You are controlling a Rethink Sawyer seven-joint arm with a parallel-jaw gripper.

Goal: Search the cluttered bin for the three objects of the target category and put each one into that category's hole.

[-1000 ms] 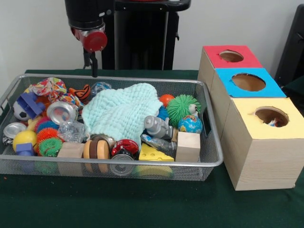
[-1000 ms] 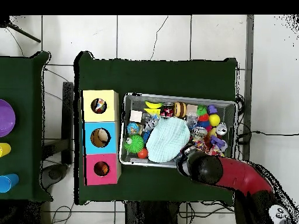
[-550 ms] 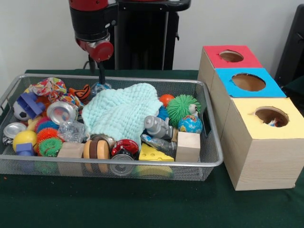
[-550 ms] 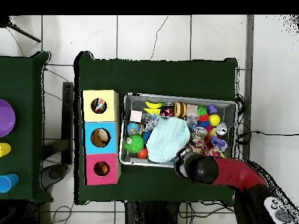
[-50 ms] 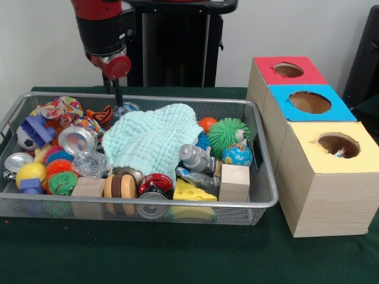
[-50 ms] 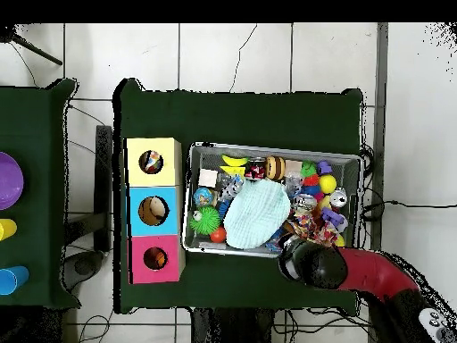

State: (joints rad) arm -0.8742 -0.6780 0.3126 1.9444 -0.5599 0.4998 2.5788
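A wire mesh bin point(image 5: 148, 203) point(image 6: 268, 149) is packed with small toys. A mint-green cloth point(image 5: 151, 139) point(image 6: 256, 217) lies over its middle. My gripper point(image 5: 115, 97) hangs at the bin's back rim, left of the cloth, above an orange striped toy point(image 5: 102, 114); nothing is seen in it. In the overhead view the arm's red and black end point(image 6: 311, 263) covers it at the bin's lower edge. Beside the bin stand three boxes with round holes: red top point(image 5: 266, 68), blue top point(image 5: 283, 107), yellow top point(image 5: 307, 142).
Around the cloth lie a green spiky ball point(image 5: 228, 131), a globe ball point(image 5: 237, 155), an orange ball point(image 5: 207, 123), a silver can point(image 5: 77, 140), a wooden block point(image 5: 234, 182) and a yellow cheese wedge point(image 5: 189, 190). A soccer ball point(image 5: 25, 137) sits far left.
The arm swung in over the bin's back edge toward the cloth, then drew back left and slightly down. Nothing in the bin has moved.
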